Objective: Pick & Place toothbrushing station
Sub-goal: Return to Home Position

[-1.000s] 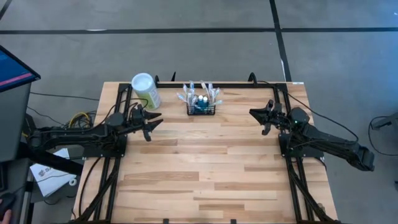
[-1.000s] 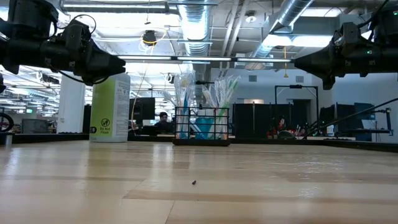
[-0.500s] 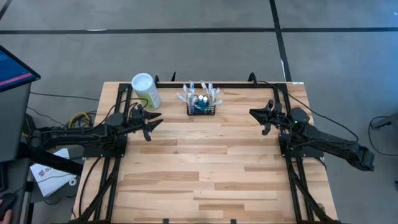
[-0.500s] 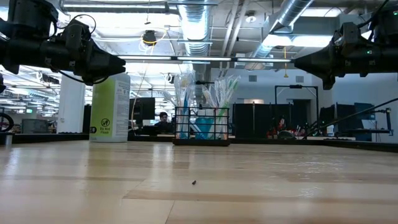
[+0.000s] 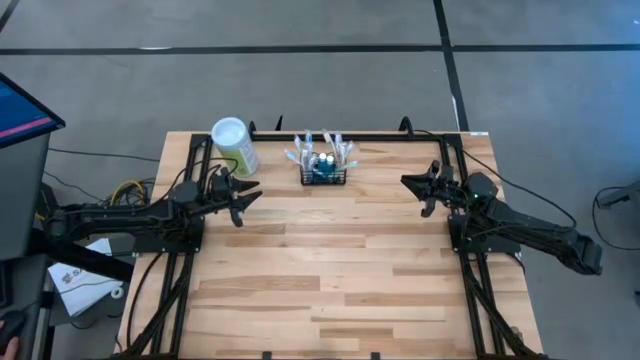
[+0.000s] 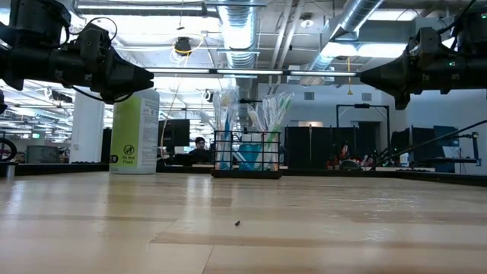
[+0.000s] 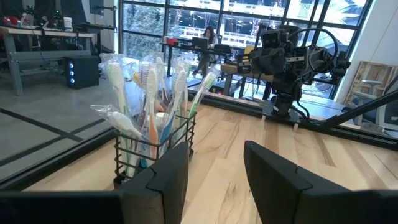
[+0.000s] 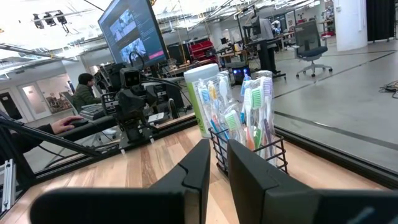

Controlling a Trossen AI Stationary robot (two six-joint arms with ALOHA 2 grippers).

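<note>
Wire basket (image 5: 323,177), full of toothbrushes (image 5: 318,149), far centre of table (image 5: 330,270). Left gripper (image 5: 247,204), right gripper (image 5: 412,194) raised either side, fingers apart, empty. Both hold still, well clear of basket.

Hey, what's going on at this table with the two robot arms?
Nothing is being handled right now. A small black wire-mesh basket stands near the far edge of the wooden table, packed with upright toothbrushes. A pale-green cylinder with a white lid stands beside it. The left gripper hovers open and empty on one side of the basket, and the right gripper does the same on the other. Neither touches anything.
</note>
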